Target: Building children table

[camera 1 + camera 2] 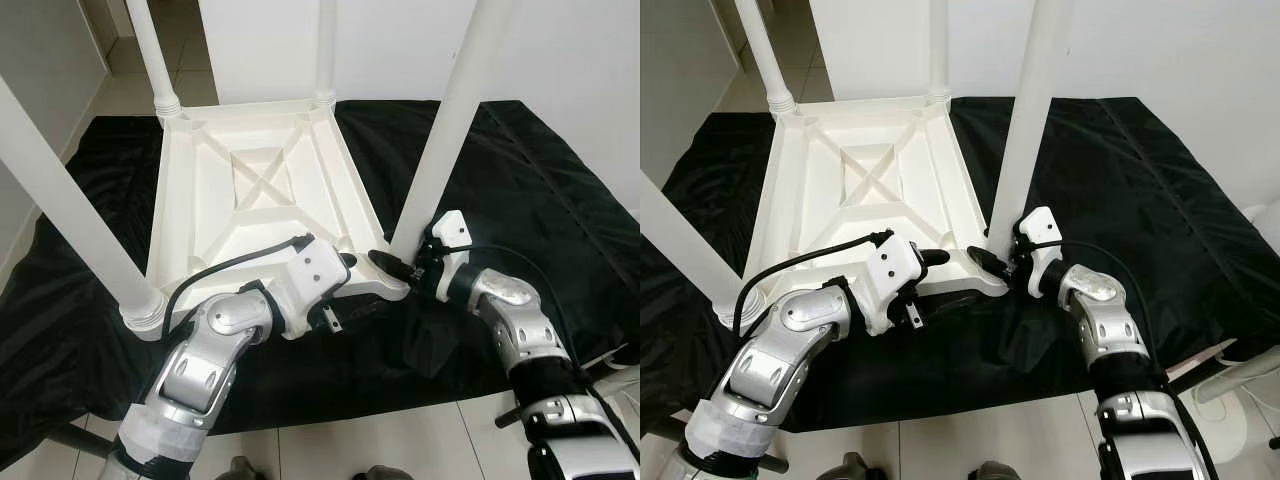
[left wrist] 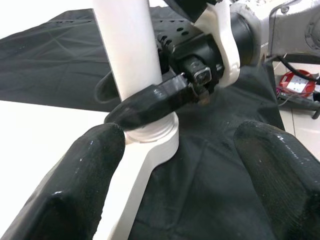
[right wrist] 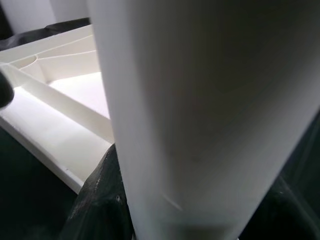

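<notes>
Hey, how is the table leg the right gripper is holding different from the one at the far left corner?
The near right leg has the right gripper closed around its base; the far left leg stands untouched. The near right leg looks thicker, being closer to the camera, and leans right, while the far left one leans left. Both are white, round, and set in corners of the upturned tabletop.

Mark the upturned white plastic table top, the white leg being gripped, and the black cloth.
Upturned white plastic table top (image 1: 262, 180), left eye view, ribbed underside.
White round leg (image 1: 440, 140), left eye view, mid-shaft.
Black floor cloth (image 1: 560, 180), left eye view, right part.

White table leg (image 3: 210, 115) close up, ribbed table underside (image 3: 65, 110) beside it.
</notes>
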You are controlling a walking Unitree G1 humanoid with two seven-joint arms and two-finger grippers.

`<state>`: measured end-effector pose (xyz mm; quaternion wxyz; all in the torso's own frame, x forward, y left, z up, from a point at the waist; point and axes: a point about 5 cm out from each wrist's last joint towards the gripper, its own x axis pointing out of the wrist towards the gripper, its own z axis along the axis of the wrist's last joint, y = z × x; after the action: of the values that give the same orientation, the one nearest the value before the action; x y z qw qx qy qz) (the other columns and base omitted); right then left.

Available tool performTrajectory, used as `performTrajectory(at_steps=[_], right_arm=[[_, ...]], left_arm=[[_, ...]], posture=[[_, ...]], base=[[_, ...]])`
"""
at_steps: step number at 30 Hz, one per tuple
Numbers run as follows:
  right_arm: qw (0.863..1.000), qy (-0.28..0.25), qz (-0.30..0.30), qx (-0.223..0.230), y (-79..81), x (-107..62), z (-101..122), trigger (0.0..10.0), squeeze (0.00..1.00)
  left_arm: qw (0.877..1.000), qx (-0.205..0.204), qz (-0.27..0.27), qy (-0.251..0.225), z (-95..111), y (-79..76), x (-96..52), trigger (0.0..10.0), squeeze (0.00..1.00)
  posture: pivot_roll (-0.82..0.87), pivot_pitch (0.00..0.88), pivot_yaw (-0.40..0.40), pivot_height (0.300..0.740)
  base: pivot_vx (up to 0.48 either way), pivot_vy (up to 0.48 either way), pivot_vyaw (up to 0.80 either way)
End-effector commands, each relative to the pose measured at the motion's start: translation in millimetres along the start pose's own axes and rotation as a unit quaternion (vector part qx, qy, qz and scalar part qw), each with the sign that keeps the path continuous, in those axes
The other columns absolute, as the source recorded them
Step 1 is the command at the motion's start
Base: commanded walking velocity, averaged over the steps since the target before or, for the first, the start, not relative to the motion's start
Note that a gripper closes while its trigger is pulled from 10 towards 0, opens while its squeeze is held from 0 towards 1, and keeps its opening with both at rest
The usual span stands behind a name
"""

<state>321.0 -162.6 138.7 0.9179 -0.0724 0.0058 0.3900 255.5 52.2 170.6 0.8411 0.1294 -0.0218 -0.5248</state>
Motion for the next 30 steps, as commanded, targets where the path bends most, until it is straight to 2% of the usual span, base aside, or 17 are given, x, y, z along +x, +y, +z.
performTrajectory(at_steps=[1,5,6,7,9,12,14,15,16,17,18,20,21,27,30], right_arm=[[1.0,0.003,-0.002,0.012,5.4,3.6,-2.0,10.0,0.0],[0.999,-0.003,-0.05,0.007,5.5,5.1,0.9,10.0,0.0],[0.997,-0.008,-0.083,0.006,7.2,5.5,2.6,10.0,0.0],[0.997,-0.008,-0.083,0.006,7.2,5.5,2.6,10.0,0.0],[0.988,-0.021,-0.151,0.02,17.3,6.6,6.1,10.0,0.0],[0.983,-0.027,-0.177,0.029,23.0,6.5,8.2,10.0,0.0],[0.967,-0.031,-0.248,0.047,33.3,6.0,10.4,10.0,0.0],[0.967,-0.031,-0.248,0.047,33.3,6.0,10.4,10.0,0.0],[0.953,-0.028,-0.296,0.061,35.6,4.7,9.7,10.0,0.0],[0.932,-0.031,-0.352,0.078,39.5,4.5,9.7,10.0,0.0],[0.932,-0.031,-0.352,0.078,39.5,4.5,9.7,10.0,0.0],[0.906,-0.035,-0.41,0.104,44.9,5.5,9.0,10.0,0.0],[0.899,-0.034,-0.422,0.113,47.2,6.5,9.1,10.0,0.0],[0.901,-0.037,-0.416,0.115,55.7,13.3,16.7,10.0,0.0],[0.91,-0.037,-0.394,0.126,57.1,13.2,16.5,10.0,0.0]], left_arm=[[1.0,-0.007,0.025,0.0,-1.2,0.0,-1.0,10.0,0.0],[1.0,-0.006,0.027,0.004,-2.7,1.2,-2.1,10.0,0.0],[0.999,-0.007,0.031,0.006,-3.4,2.7,-3.0,10.0,0.0],[0.999,-0.007,0.031,0.006,-3.4,2.7,-3.0,10.0,0.0],[0.999,-0.007,0.04,0.008,-4.5,5.1,-5.1,10.0,0.0],[0.999,-0.008,0.042,0.009,-4.8,5.3,-5.9,10.0,0.0],[0.999,-0.008,0.041,0.012,-5.9,3.7,-6.5,10.0,0.0],[0.999,-0.008,0.041,0.012,-5.9,3.7,-6.5,10.0,0.0],[0.999,-0.007,0.04,0.012,-6.3,3.0,-6.6,10.0,0.0],[0.999,-0.006,0.04,0.013,-6.4,3.0,-6.1,10.0,0.0],[0.999,-0.006,0.04,0.013,-6.4,3.0,-6.1,10.0,0.0],[0.999,-0.005,0.039,0.012,-6.4,3.2,-5.1,10.0,0.0],[0.999,-0.005,0.039,0.012,-6.4,3.1,-4.8,10.0,0.0],[0.999,-0.007,0.036,0.011,-5.9,2.9,-4.1,10.0,0.0],[0.999,-0.005,0.033,0.01,-5.7,2.9,-3.8,10.0,0.0]], posture=[[-0.1,0.017,0.01,0.74],[-0.1,0.018,0.006,0.74],[-0.1,0.018,0.005,0.74],[-0.1,0.018,0.005,0.74],[-0.09,0.017,0.002,0.74],[-0.09,0.017,0.002,0.74],[-0.09,0.015,0.001,0.74],[-0.09,0.015,0.001,0.74],[-0.09,0.013,0.001,0.74],[-0.09,0.013,0.001,0.74],[-0.09,0.013,0.001,0.74],[-0.1,0.009,0.001,0.74],[-0.1,0.009,0.001,0.74],[-0.1,0.004,0.005,0.74],[-0.1,0.0,0.007,0.74]], base=[[0.0,0.0,0.0],[0.0,0.0,0.0],[0.0,0.0,0.0],[0.0,0.0,0.0],[0.0,0.0,0.0],[0.0,0.0,0.0],[0.0,0.0,0.0],[0.0,0.0,0.0],[0.0,0.0,0.0],[0.0,0.0,0.0],[0.0,0.0,0.0],[0.0,0.0,0.0],[0.0,0.0,0.0],[0.0,0.0,0.0],[0.0,0.0,0.0]])
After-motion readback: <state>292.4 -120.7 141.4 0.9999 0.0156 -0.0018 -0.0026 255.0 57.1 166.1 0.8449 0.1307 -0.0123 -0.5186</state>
